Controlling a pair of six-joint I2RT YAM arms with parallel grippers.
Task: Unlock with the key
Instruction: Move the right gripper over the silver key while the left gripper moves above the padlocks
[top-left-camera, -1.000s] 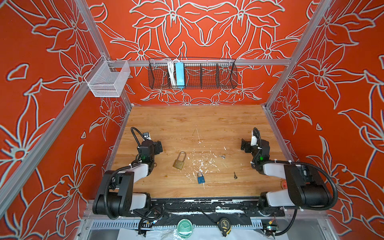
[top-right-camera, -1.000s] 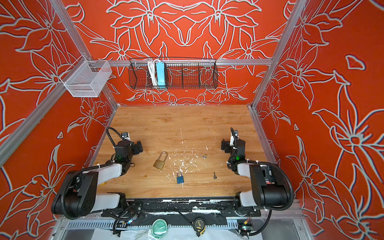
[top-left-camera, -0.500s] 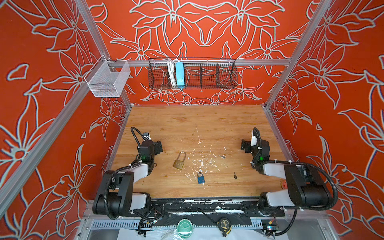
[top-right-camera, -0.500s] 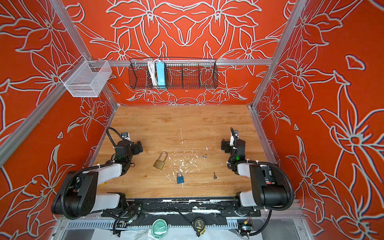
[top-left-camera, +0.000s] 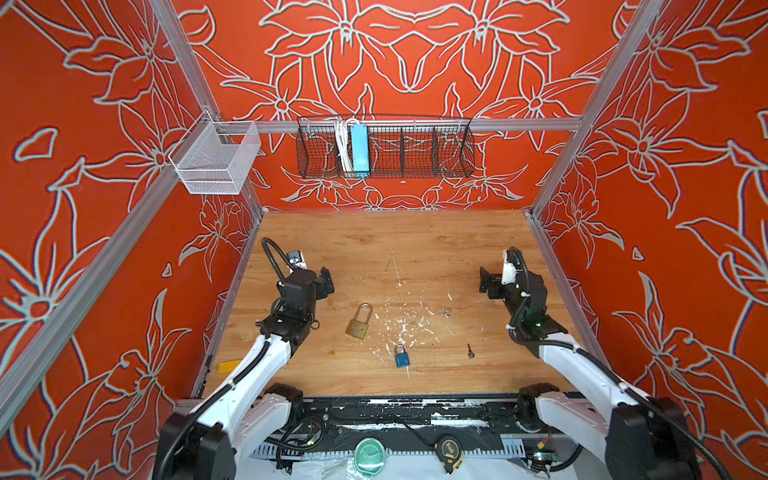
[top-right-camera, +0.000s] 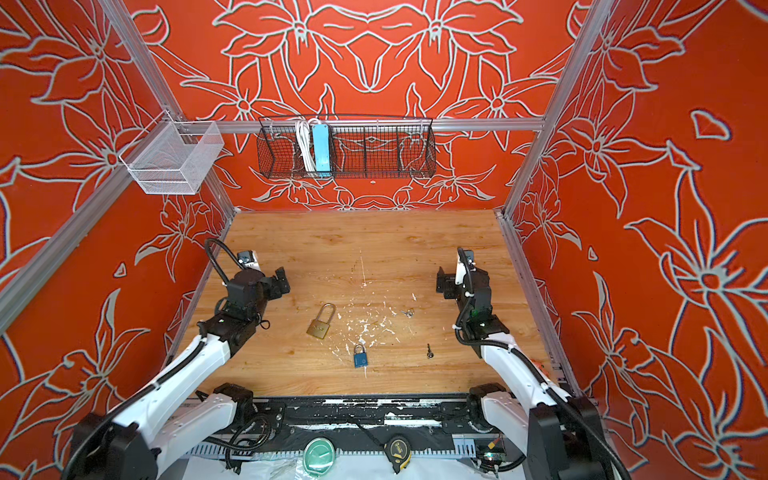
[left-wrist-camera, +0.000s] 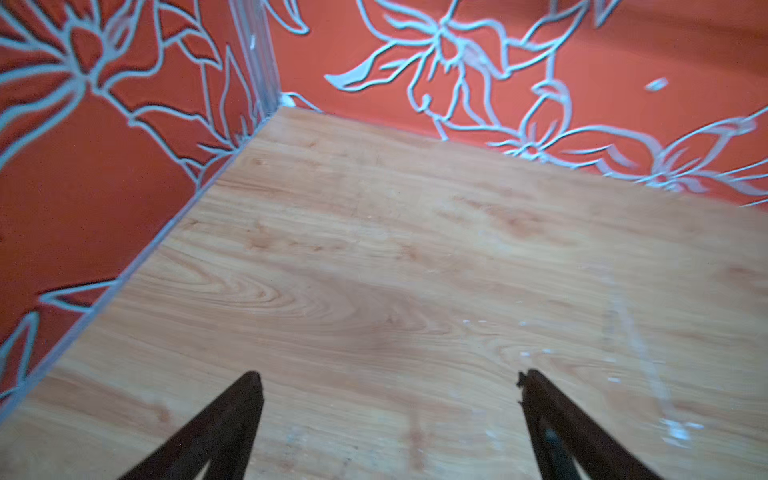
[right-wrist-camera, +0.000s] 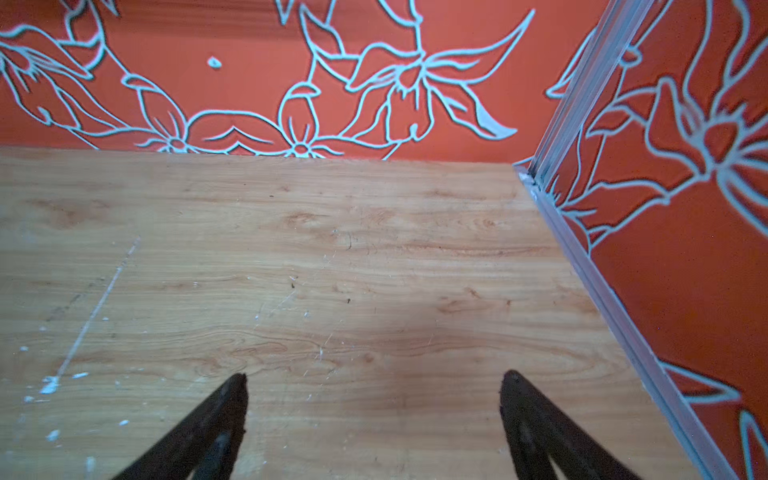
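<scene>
Both grippers have moved up. The left gripper (left-wrist-camera: 390, 384) and right gripper (right-wrist-camera: 374, 380) are wide open and empty, away from the dark key (top-left-camera: 470, 351).

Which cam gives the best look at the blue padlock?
The top views. In both top views the blue padlock lies whole and unobstructed on the table, near the front middle, shackle pointing back. Neither wrist view catches it: each faces bare tabletop farther back.
</scene>
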